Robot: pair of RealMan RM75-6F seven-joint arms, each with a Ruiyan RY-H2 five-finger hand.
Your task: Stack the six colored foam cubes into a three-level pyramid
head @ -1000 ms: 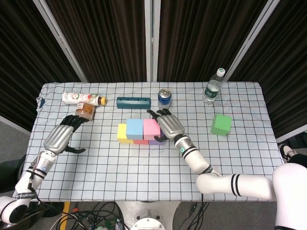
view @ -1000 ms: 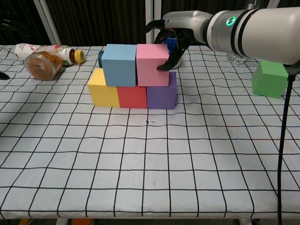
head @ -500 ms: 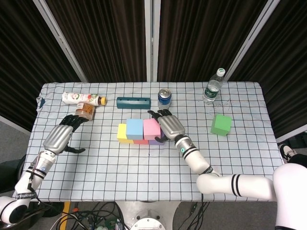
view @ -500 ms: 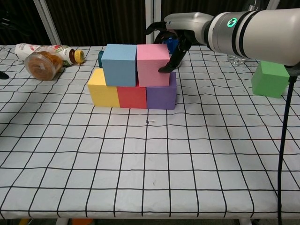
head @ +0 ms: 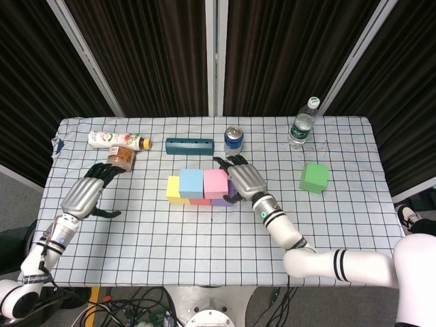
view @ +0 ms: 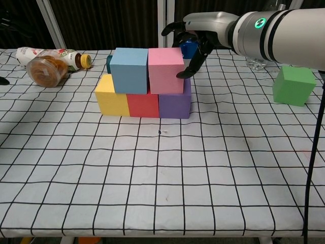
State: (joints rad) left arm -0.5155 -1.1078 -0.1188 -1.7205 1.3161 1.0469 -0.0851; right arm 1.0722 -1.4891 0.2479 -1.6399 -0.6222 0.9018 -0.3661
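A: Right hand (view: 195,43) status?

B: Fingers spread, holding nothing. It sits just beside the pink cube (view: 165,70), on that cube's right and rear side; one fingertip is at or very near the cube's right edge, can't tell if touching. Looks like a release or a nudge to square it up.

A: Stack relative to pink?

B: Pink is on level two, touching the blue cube (view: 129,70) to its left. Below them, a row of yellow cube (view: 110,101), red cube (view: 142,105), purple cube (view: 174,104), side by side. Pink straddles the red/purple seam, blue straddles yellow/red. That offset is what makes it a pyramid.

A: Sixth cube?

B: Green cube (view: 293,85), well apart to the right of pink, on the desk (view: 162,173). Top slot still empty, so that's the last step, I'd judge.

A: Left hand?

B: Left hand (head: 87,193) is far left of pink, well above the desk, fingers loosely apart, nothing in it. Parked out of the way.
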